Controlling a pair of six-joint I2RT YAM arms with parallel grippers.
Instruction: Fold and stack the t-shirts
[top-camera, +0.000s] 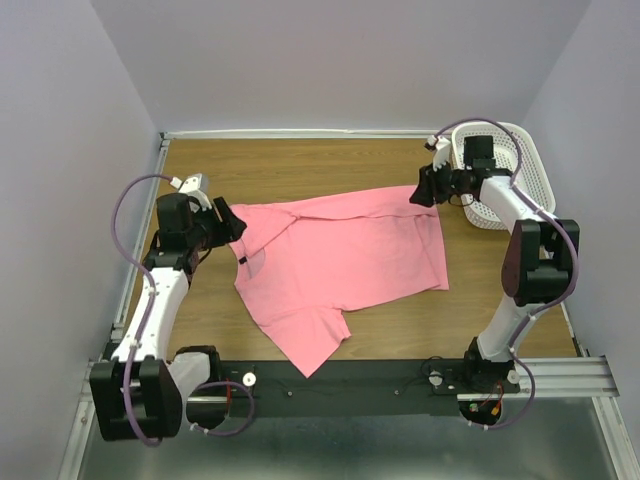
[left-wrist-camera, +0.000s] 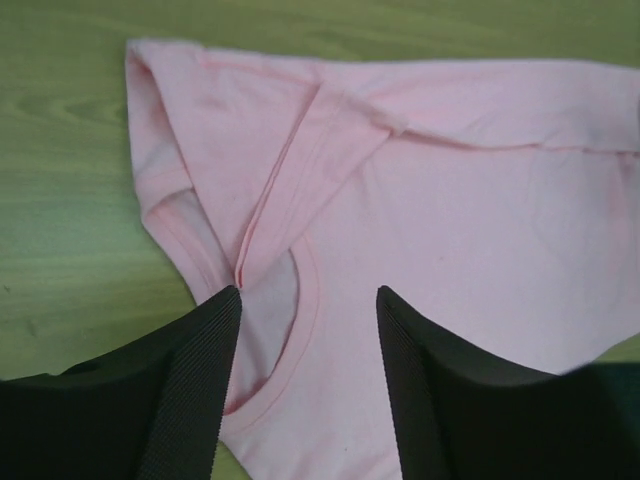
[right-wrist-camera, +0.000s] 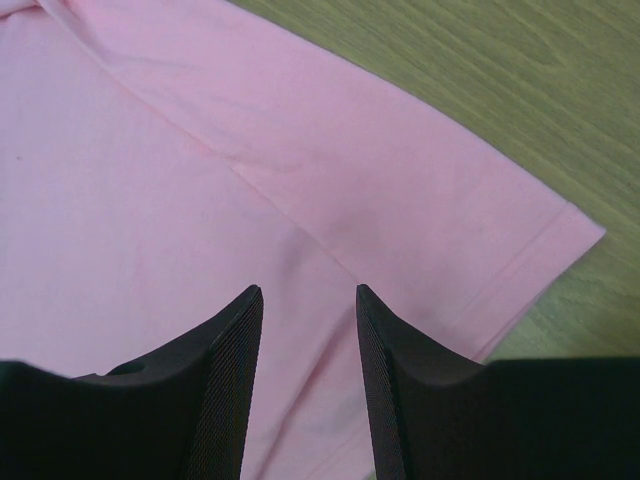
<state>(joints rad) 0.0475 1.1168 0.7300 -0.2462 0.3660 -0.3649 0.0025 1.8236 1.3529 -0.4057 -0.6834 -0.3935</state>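
On wooden table (top-camera: 300, 165), rumpled pink t-shirt (top-camera: 340, 260), left gripper (left-wrist-camera: 308, 295) parted above it, right gripper (right-wrist-camera: 308, 292) parted too

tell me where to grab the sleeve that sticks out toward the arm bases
Probably at its outer tip, the part nearest the bases. The sleeve lies flat on the table, spread clear of the shirt body with bare wood on both sides. Coming down from the near side, a pinch on the hem there should lift it without catching the body.

t-shirt (top-camera: 340, 260) — salmon pink | table (top-camera: 300, 170) — brown wood | basket (top-camera: 537, 178) — white
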